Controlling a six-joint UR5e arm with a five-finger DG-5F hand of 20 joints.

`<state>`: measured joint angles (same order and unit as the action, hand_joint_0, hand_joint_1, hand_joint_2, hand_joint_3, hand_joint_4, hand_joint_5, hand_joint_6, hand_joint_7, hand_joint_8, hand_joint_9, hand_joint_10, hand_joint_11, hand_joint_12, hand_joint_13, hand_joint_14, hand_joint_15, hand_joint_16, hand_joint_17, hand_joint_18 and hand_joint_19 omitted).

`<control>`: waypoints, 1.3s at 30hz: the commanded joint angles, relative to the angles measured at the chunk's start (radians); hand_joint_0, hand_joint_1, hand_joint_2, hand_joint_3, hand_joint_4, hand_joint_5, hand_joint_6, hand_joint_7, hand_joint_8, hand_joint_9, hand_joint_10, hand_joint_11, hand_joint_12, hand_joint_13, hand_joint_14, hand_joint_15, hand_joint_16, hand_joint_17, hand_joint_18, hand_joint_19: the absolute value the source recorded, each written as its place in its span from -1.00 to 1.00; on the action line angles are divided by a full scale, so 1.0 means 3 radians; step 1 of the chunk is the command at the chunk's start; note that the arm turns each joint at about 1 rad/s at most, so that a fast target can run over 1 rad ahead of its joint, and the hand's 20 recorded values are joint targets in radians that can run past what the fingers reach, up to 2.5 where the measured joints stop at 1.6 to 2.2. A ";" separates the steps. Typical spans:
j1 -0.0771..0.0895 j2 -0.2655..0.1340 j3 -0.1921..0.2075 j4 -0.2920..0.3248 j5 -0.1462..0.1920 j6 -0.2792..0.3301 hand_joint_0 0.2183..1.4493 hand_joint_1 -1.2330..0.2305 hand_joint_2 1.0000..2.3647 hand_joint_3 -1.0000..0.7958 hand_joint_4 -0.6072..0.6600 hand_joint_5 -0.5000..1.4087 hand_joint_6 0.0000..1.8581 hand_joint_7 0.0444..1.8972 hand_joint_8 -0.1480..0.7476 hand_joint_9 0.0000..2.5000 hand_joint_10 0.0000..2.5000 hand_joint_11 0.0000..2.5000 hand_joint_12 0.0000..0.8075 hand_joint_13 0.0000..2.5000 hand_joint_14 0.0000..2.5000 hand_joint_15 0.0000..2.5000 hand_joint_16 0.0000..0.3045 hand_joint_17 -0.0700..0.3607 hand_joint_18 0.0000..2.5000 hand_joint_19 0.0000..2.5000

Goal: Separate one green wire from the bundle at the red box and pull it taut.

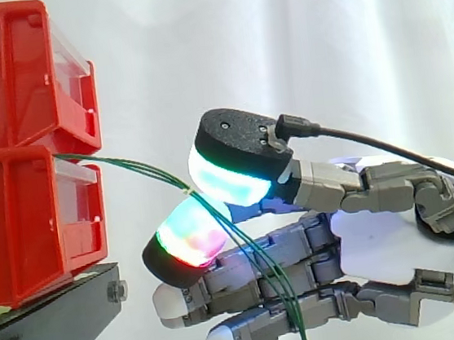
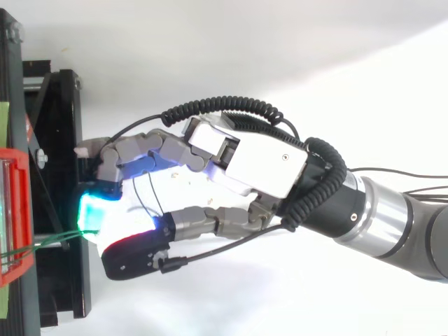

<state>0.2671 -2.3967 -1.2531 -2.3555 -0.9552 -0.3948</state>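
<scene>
Two red bins (image 1: 20, 152) are stacked on the black stand (image 1: 48, 326) at the left of the side view. A bundle of thin green wires (image 1: 128, 166) comes out between them, runs right and then drops steeply (image 1: 274, 296) across the fingers. My hand (image 1: 375, 243) comes in from the right. Its thumb pad (image 1: 228, 178) glows green and cyan above the wires, and a finger pad (image 1: 189, 236) glows red and green just below. The two pads close on the wires where they bend. From above, the hand (image 2: 259, 164) reaches towards the red bin (image 2: 14, 217), with the wires (image 2: 49, 241) stretching between them.
The black stand's frame (image 2: 66, 175) lies close under the fingertips. The lower fingers (image 1: 230, 338) stay straight beneath the pinch, in front of the stand's edge. A white curtain (image 1: 319, 44) hangs behind.
</scene>
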 commanded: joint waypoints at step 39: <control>-0.0067 -0.0294 0.0378 -0.0391 -0.0058 0.0784 -0.62 -0.02 -1.00 -0.44 0.39 -0.64 -0.46 0.19 0.11 -0.45 -0.99 -0.74 -0.02 -0.44 -0.99 -0.82 -0.60 -0.04 -0.36 -0.74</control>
<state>0.2482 -2.4886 -1.1399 -2.4545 -0.9711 -0.1650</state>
